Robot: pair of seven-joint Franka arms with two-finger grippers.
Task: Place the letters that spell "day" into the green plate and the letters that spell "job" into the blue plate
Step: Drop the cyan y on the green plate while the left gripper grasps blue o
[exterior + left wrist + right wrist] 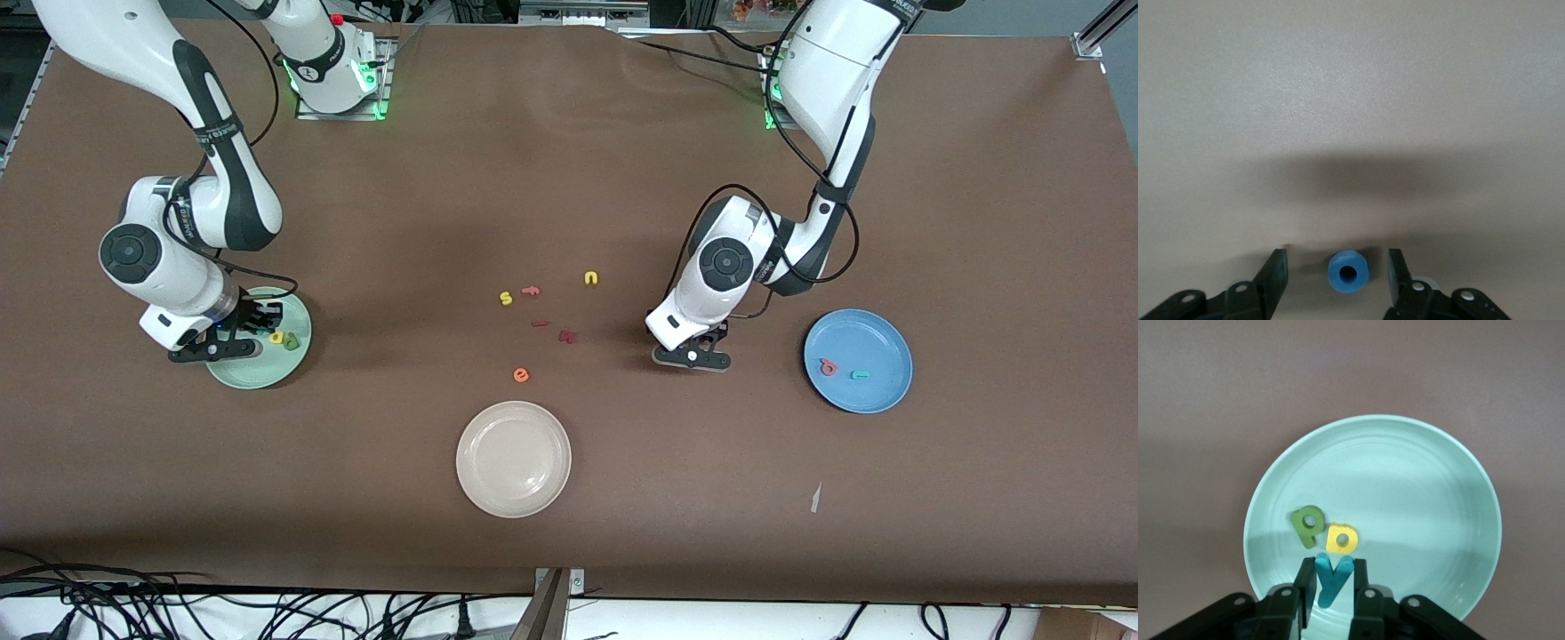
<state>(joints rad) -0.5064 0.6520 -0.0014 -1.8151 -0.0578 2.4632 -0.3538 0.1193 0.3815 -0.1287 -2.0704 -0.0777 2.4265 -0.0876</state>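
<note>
Green plate (1425, 480): we see the d (1307, 525) and a (1341, 539) lying in it.
Right tool (1327, 577): over that plate, fingers narrow around the y (1331, 579), not yet let go.
Blue plate (880, 338): b (829, 366) and j (859, 375) already in.
Left tool (1338, 273): low over the tabletop beside the blue plate, jaws wide astride the o (1348, 272), not gripping.
Left to do: we judge the y drop and the o's trip remain.

d (1306, 525), a (1341, 539) in green plate (1418, 487); b (829, 366), probably j (859, 375), in blue plate (880, 342)
</note>
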